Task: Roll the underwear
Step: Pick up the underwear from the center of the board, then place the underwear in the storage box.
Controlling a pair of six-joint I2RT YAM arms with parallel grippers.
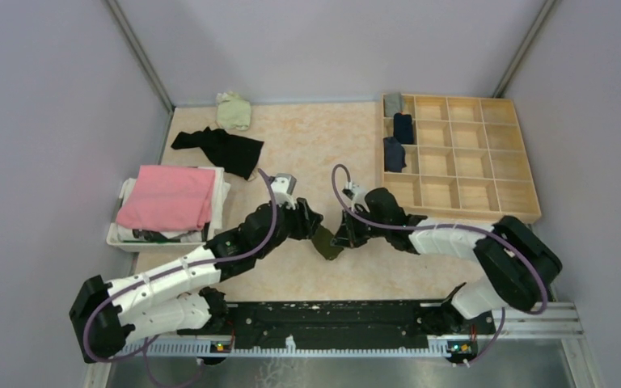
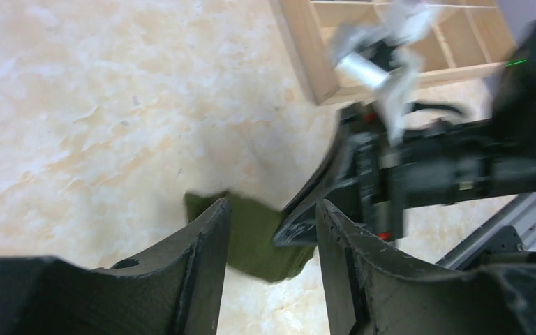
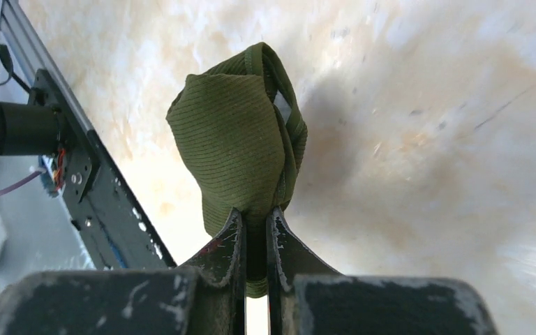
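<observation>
Leftmost there's a white bin (image 1: 121,238) with a folded pink cloth (image 1: 166,196) draped on top, soft and flat, and whatever's stacked under it is mostly hidden. Just past it on the beige marbled tabletop (image 1: 315,153) lies a crumpled black garment (image 1: 222,148), with a small pale green one (image 1: 233,111) bunched up near the back wall. Mid-table, the left fingers (image 2: 202,258) are spread apart and not holding anything; they're dark, curved and scuffed, and they cut off the near edge of the olive underwear (image 3: 241,146) in the left wrist view. That piece is ribbed knit, bundled into a fat rounded lump with the waistband looping over its top. The right fingers (image 3: 227,251) are clamped tight on its lower end. Can't tell if the bundle touches the tabletop, and from above it's mostly tucked between the two arms. Over on the right sits a wooden tray (image 1: 525,202) split into square compartments, with two dark navy bundles (image 1: 403,128) in its left column. The left wrist view is pretty blurry.
</observation>
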